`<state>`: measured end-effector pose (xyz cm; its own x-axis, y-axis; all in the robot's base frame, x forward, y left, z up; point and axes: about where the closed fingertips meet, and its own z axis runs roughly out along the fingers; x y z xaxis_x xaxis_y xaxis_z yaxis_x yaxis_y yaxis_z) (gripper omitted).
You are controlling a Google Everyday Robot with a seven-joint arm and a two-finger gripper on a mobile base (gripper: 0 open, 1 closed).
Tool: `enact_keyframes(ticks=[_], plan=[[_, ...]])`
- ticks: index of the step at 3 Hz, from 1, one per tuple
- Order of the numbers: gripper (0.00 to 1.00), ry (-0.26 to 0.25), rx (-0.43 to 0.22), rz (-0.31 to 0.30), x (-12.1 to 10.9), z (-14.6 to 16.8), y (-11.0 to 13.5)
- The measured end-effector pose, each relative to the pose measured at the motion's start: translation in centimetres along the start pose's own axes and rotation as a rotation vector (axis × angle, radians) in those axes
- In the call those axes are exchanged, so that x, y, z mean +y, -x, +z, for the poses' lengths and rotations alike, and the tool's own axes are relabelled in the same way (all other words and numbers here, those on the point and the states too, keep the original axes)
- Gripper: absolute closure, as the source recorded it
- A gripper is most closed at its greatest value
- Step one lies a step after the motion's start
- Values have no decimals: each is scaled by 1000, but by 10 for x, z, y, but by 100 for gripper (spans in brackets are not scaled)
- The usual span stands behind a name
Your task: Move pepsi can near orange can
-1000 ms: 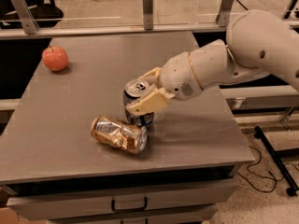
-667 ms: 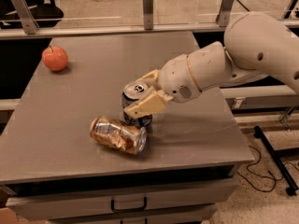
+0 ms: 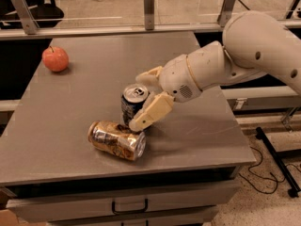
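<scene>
We log the tool (image 3: 137,101) over the middle of the table (image 3: 66,107), carried in from the right by the white arm (image 3: 244,55). Its two tan fingers (image 3: 153,109) straddle the pepsi can (image 3: 132,103): one finger reaches behind the can's top rim, and the other slants down across the can's right front side, with its tip near the base. Both fingers are spread wide, so we record the tool as open around the pepsi can. The pepsi can stands upright on the table, silver top and pull tab showing. The orange can (image 3: 115,139) lies on its side directly in front of it and slightly to the left, toward the table's front edge, with its silver end turned to the right front and its sides dented. The two cans are just beside each other; we cannot tell whether they touch. The lower fingertip ends just above the orange can's right end. A red-orange apple (image 3: 55,59) sits well apart from both cans, near the far left corner of the table. Below the front edge we see a drawer front with a dark handle (image 3: 129,205).
</scene>
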<state>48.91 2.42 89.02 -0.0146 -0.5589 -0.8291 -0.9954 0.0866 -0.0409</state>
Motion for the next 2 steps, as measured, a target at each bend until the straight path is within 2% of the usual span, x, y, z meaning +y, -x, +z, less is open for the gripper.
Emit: enact_keyframes(ticks=[1,2], plan=[[0,-48,7,-11,-20,-21,2],[0,-140,-6,-24,-53,-70,10]])
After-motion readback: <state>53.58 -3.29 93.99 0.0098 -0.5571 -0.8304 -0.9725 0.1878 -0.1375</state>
